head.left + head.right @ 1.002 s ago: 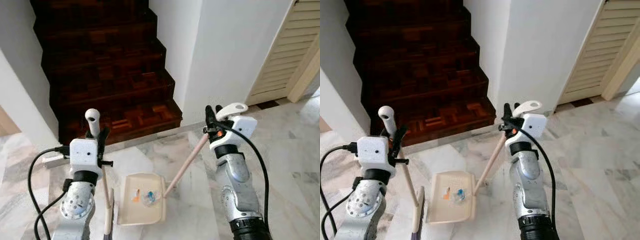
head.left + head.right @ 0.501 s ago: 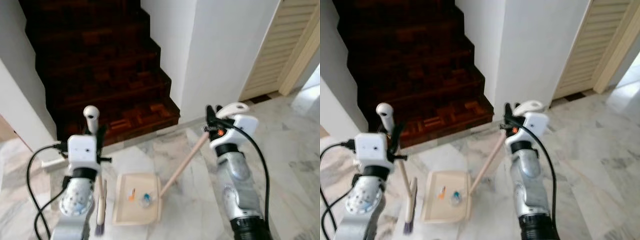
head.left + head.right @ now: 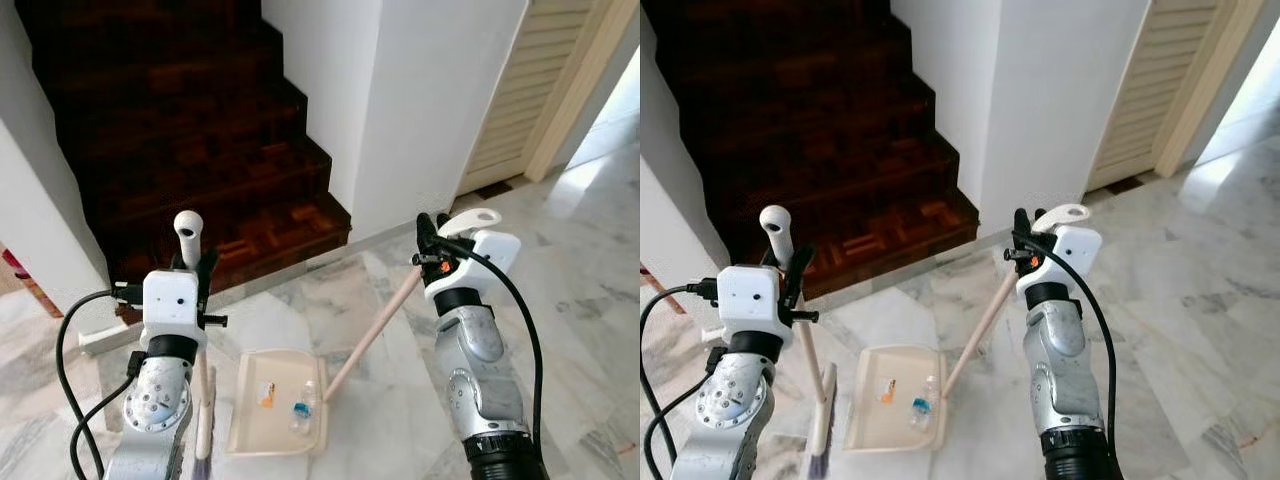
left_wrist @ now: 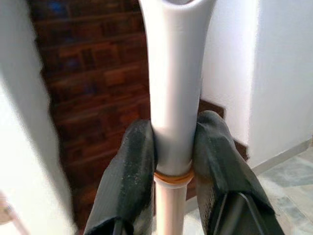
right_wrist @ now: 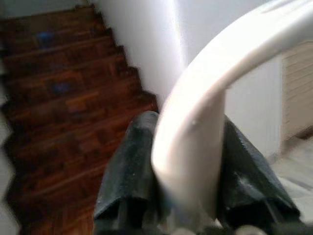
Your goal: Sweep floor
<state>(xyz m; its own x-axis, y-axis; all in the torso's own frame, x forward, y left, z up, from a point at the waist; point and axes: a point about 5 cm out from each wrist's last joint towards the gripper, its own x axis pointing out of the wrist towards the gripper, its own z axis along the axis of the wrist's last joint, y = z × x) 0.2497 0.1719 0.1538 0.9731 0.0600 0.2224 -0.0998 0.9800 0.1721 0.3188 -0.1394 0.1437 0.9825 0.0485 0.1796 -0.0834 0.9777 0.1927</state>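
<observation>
The left gripper [image 4: 173, 161] is clenched on the pale handle of the upright cream broom [image 3: 203, 400], whose head rests on the grey-veined marble floor [image 3: 570, 330]. The right gripper [image 5: 188, 166] grasps the slanted long handle of the cream plastic dustpan [image 3: 275, 415], which lies just beside the broom with small scraps of litter [image 3: 300, 405] inside. Ahead rises a dark wooden staircase [image 3: 180, 130] beside a white wall [image 3: 420, 90]; a louvred cream door [image 3: 545, 80] stands at the right.

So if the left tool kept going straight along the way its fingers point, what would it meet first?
Probably the dark wooden staircase. The left tool, shut on the white plastic broom handle, looks along its fingers at the steps, with nothing else between as far as the wrist view shows. Depth is unclear.
</observation>
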